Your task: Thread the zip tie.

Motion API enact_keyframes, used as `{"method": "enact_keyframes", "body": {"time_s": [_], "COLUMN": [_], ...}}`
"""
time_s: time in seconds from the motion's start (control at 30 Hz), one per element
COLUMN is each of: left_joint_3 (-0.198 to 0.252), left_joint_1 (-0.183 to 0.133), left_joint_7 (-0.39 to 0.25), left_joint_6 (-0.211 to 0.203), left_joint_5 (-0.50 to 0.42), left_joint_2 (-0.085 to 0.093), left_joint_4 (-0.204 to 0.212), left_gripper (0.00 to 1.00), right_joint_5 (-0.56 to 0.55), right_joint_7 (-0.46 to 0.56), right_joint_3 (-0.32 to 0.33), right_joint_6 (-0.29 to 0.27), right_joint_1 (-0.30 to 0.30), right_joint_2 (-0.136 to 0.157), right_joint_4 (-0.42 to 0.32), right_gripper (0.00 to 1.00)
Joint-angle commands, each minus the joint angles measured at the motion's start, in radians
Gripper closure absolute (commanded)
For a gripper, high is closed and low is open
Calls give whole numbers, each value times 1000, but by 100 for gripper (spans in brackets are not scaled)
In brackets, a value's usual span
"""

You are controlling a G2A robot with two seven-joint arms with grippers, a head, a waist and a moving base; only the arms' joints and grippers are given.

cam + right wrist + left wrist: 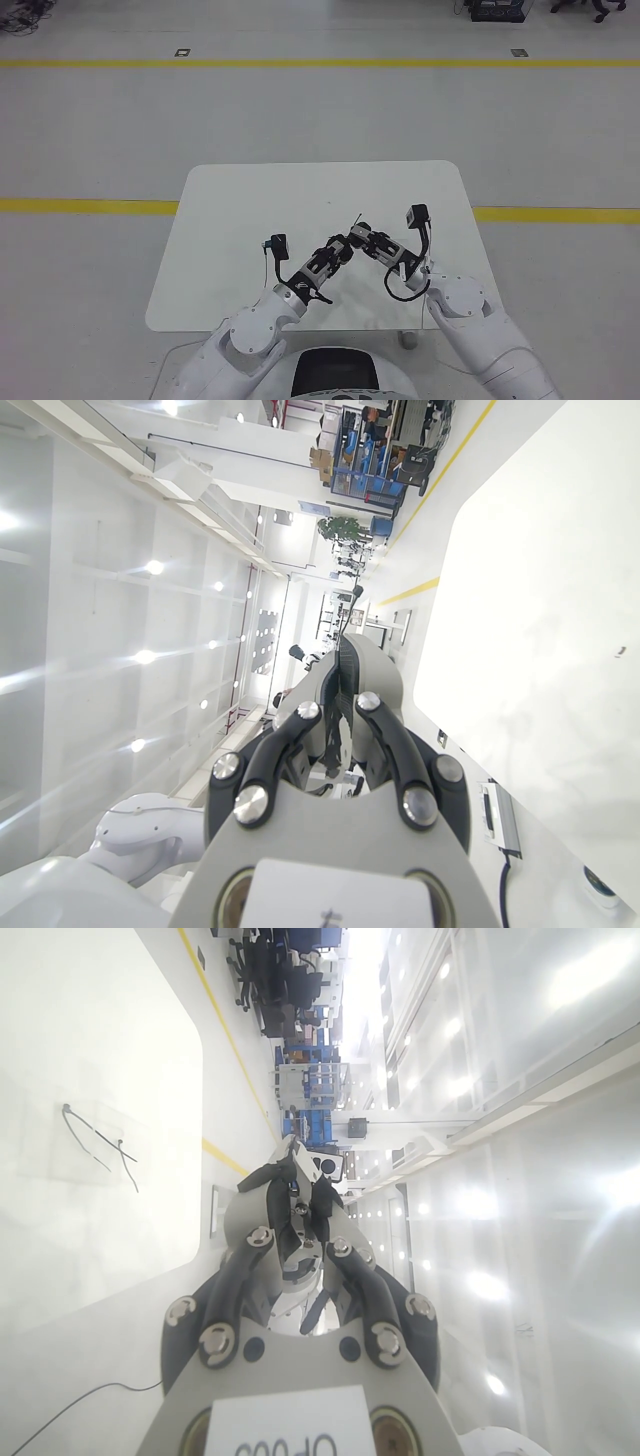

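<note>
- Right tool (pixel 355 238) is clamped on the zip tie (pixel 356 592), at the top view's centre above the counter (pixel 240 220).
- Left tool (pixel 343 248) is just beside it; I cannot tell its grip.

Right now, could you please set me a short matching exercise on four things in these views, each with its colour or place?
Things: 1 table; 2 floor line; 3 zip tie; 4 spare ties.
Matches: A pinched in the right gripper; B white; C lying on the table; D yellow.
Pairs: 1-B; 2-D; 3-A; 4-C.
</note>
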Motion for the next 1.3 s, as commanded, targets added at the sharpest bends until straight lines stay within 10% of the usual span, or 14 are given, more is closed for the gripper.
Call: {"method": "enact_keyframes", "body": {"time_s": [0.0,0.93,1.0,1.27], "left_joint_3": [0,5,5,-33], "left_joint_1": [0,-5,-6,5], "left_joint_7": [1,-3,-4,-32], "left_joint_6": [0,5,4,-1], "left_joint_5": [0,-6,-7,-12], "left_joint_2": [0,-1,-1,8], "left_joint_4": [1,12,14,10], "left_gripper": [89,100,100,100], "right_joint_5": [0,-5,4,18], "right_joint_7": [1,16,20,26], "right_joint_3": [0,2,2,32], "right_joint_6": [-1,6,9,15], "right_joint_1": [0,0,2,-2], "right_joint_2": [0,-1,-2,3], "right_joint_4": [0,-3,0,6], "right_gripper": [100,100,0,0]}}
